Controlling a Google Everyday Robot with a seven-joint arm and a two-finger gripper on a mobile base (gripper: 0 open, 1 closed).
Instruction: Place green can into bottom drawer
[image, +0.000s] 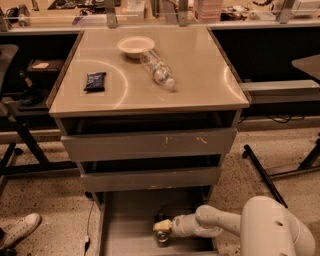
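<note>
The bottom drawer (130, 220) is pulled out under the cabinet, a shallow grey tray with a flat floor. My arm reaches in from the lower right, and my gripper (162, 231) is low over the drawer floor, near its front middle. A small dark, silver-ended object at the gripper's tip looks like the green can (162, 237). It sits at or just above the floor and is mostly hidden by the gripper. Its green pattern does not show.
On the cabinet top lie a clear plastic bottle (157, 69), a cream bowl (135, 46) and a dark snack packet (95, 81). The two upper drawers (150, 145) are slightly open. A shoe (20, 229) is at the lower left, and a table leg (265, 172) at the right.
</note>
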